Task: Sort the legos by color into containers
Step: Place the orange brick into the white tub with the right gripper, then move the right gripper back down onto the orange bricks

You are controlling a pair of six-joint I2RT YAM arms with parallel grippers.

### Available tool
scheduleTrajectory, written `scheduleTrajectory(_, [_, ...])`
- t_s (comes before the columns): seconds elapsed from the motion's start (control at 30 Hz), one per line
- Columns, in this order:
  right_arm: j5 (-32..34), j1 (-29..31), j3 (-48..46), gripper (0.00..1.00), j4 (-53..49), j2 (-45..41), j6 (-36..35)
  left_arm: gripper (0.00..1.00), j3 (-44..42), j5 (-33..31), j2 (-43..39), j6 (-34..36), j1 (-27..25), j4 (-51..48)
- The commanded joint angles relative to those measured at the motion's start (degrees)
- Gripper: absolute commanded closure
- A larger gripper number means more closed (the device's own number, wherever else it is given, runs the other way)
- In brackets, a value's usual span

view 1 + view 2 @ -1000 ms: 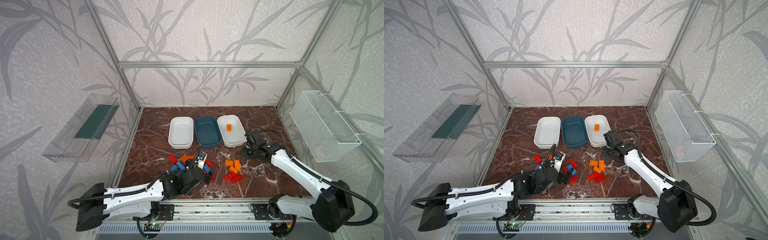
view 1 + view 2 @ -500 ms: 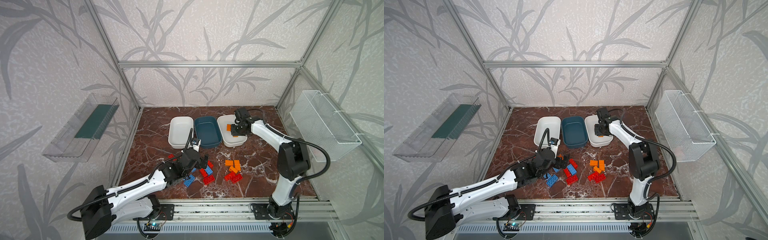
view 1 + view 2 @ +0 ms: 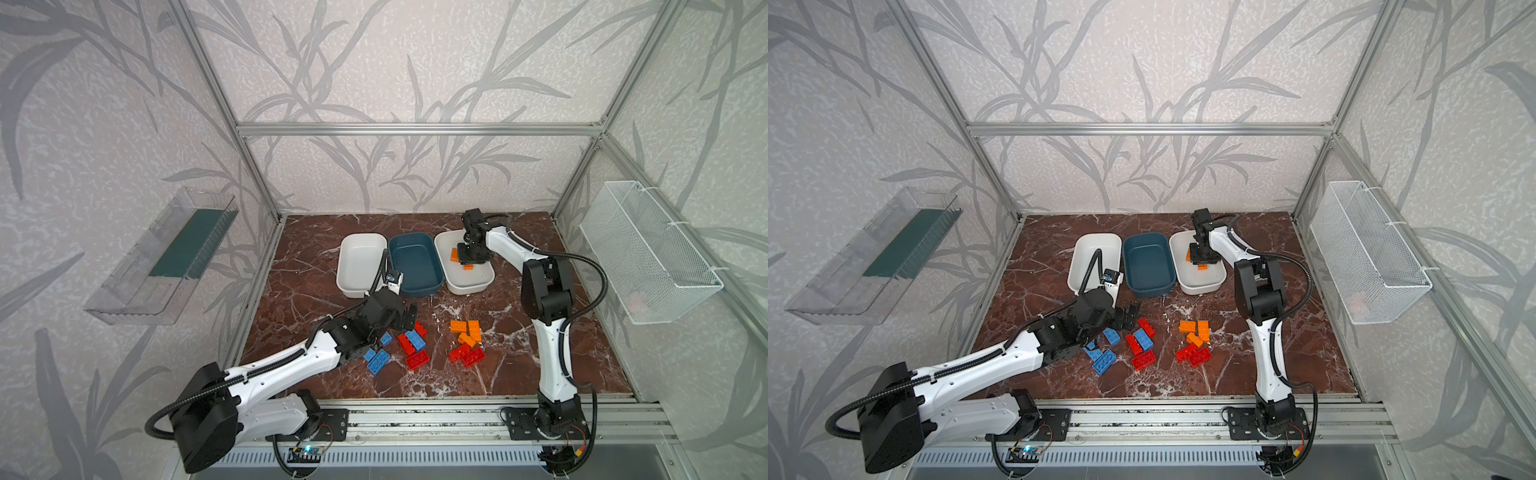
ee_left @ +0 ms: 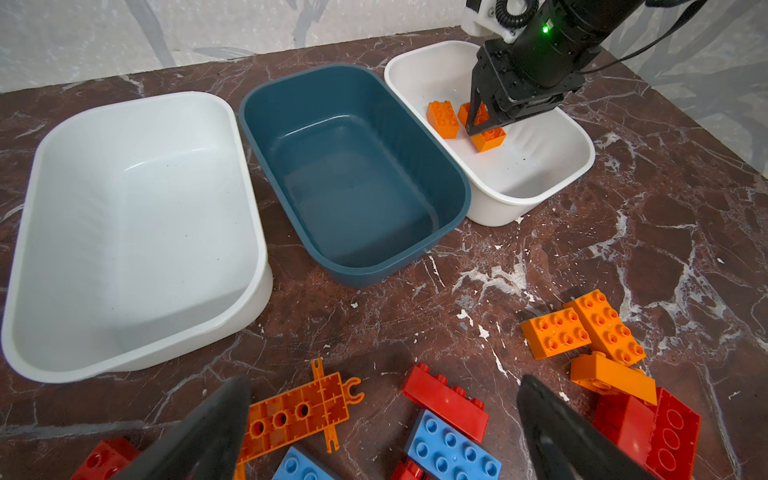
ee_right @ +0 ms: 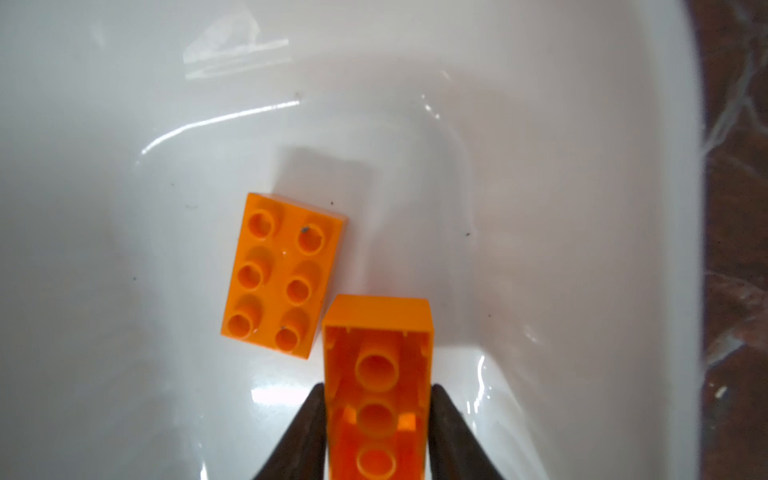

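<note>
Right wrist view is the useful one here: the right gripper (image 5: pixel 376 386) is down inside the white tub (image 3: pixel 471 286) at the right end of the row, pinching an orange brick (image 5: pixel 376 353) by its long sides with the hollow underside facing the camera. A second orange brick (image 5: pixel 284 274) lies studs-up just beside it. In both top views those are only two orange specks under the gripper body. The left wrist view shows what the arm hides from above: a toothed orange piece (image 4: pixel 299 411) lying flat right by the left gripper (image 4: pixel 384 378), whose fingers are spread wide over the pile. It also catches a green light (image 4: pixel 545 29) on the right arm. Counts: three tubs, the teal tub (image 3: pixel 413 266) sitting between the white ones, with the other white tub (image 3: pixel 359 266) on the left. Loose on the surface (image 3: pixel 519 353) I get three orange bricks (image 3: pixel 1203 331), four blue bricks (image 3: pixel 1104 361) and six red bricks (image 3: pixel 1144 359), though the left arm covers part of that heap. A wire basket (image 3: pixel 648 257) and a clear shelf (image 3: pixel 166 257) hang on the side walls.
</note>
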Motion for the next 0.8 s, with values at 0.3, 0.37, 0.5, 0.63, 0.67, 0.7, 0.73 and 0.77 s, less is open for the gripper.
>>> scheduleTrajectory(0.3, [-1.0,1.2,-14.6,0.46,2.0,-20.9,1.1,0.01,-0.7,3.2,-7.6,-3.6,0.2,-2.1])
scheduleTrajectory(0.37, [-1.3,1.8,-20.3,0.46,2.9,-26.6,1.8,0.01,-2.2,5.0,-10.2,-5.0,0.1,-2.3])
scheduleTrajectory(0.5, [-2.7,3.2,-32.1,0.46,4.4,-37.9,3.3,0.01,-6.0,7.6,-15.0,-8.2,-1.0,-1.4])
scheduleTrajectory(0.63, [-2.5,5.7,-44.2,0.45,4.7,-47.4,5.1,0.01,-10.0,6.6,-18.5,-10.3,-5.0,0.1])
scheduleTrajectory(0.67, [-2.6,6.5,-47.1,0.46,5.1,-49.6,5.8,0.01,-10.6,5.4,-18.7,-10.4,-6.6,0.3])
scheduleTrajectory(0.7, [-2.8,7.0,-49.7,0.45,5.5,-51.4,6.5,0.01,-11.1,4.2,-18.7,-10.5,-8.3,0.6])
scheduleTrajectory(0.73, [-3.2,7.8,-52.5,0.45,6.1,-53.3,7.3,0.01,-11.5,2.9,-18.4,-10.6,-10.1,0.9])
scheduleTrajectory(0.77, [-3.6,8.6,-55.2,0.45,6.9,-55.1,8.0,0.01,-11.7,2.1,-17.9,-10.6,-11.6,1.2])
